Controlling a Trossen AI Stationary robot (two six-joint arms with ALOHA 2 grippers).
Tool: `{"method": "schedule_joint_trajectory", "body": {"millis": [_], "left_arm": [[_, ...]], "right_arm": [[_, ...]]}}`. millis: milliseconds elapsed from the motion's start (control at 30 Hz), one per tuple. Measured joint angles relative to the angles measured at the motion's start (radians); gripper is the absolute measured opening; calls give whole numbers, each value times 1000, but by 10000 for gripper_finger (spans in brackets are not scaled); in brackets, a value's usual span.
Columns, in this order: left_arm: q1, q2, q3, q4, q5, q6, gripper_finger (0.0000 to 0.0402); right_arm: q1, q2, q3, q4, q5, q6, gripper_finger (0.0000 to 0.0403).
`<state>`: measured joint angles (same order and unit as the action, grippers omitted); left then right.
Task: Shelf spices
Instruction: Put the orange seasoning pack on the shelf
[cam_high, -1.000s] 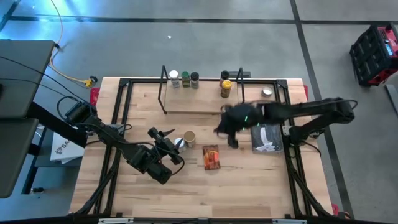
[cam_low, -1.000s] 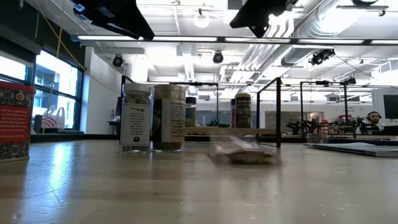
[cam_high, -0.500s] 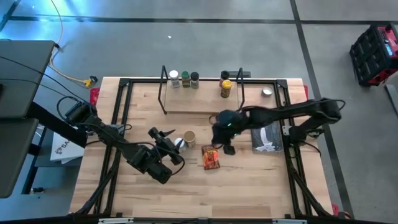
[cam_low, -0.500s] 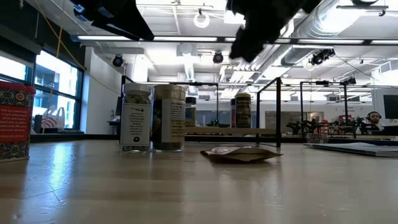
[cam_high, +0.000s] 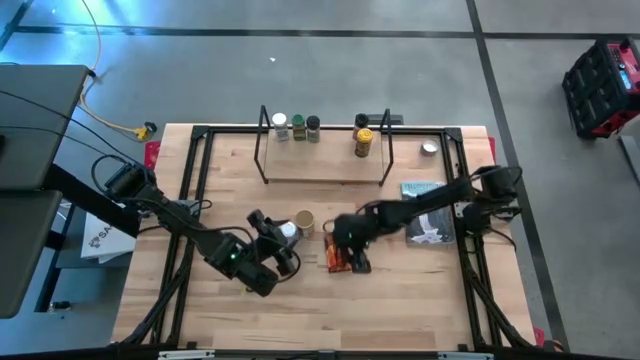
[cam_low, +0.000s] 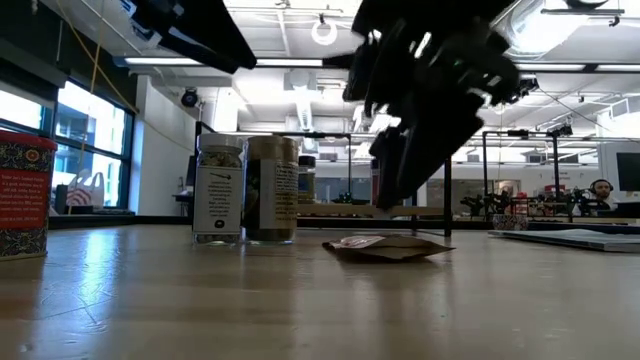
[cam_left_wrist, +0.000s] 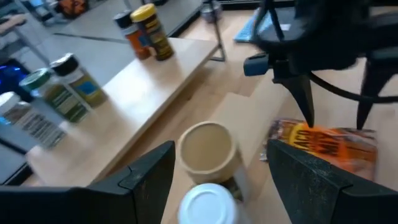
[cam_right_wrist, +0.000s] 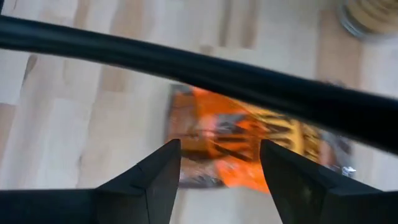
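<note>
Pale wood counter lies bare along its near edge. The shelf at the far edge carries five jars. The right claw hangs spread over the orange packet; the left claw, parted, faces two jars.

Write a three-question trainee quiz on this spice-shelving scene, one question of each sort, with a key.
1. True or false: the right gripper hangs with open jaws over the flat orange packet on the table.
2. Multiple choice: how many jars stand on the low wooden shelf with black wire uprights in the high view? A) two B) five C) eight
3. Fill in: the left gripper, open, is beside the white-lidded jar and the ____-lidded jar.

Key: 1 true; 2 B; 3 tan.
</note>
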<state>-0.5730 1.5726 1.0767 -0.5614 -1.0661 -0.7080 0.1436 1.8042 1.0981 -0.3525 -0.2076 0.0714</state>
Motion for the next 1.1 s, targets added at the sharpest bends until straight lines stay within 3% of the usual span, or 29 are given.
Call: {"method": "schedule_joint_trajectory", "body": {"millis": [100,333,500,567,800,1000,1100], "left_arm": [[-4,0,0,42,13,52,248],[-5,0,0,75,10,103,248],[-5,0,0,75,10,102,248],[-5,0,0,76,10,103,248],[-6,0,0,113,22,102,248],[-23,37,0,150,148,144,248],[-33,85,0,191,159,170,248]], "right_arm": [[59,0,0,26,55,37,215],[110,71,0,47,57,119,215],[127,79,1,36,-174,66,215],[136,46,-2,28,-197,61,215],[130,-84,0,-9,26,124,215],[89,-32,-1,-53,87,479,215],[90,14,-1,-23,83,566,215]]}}
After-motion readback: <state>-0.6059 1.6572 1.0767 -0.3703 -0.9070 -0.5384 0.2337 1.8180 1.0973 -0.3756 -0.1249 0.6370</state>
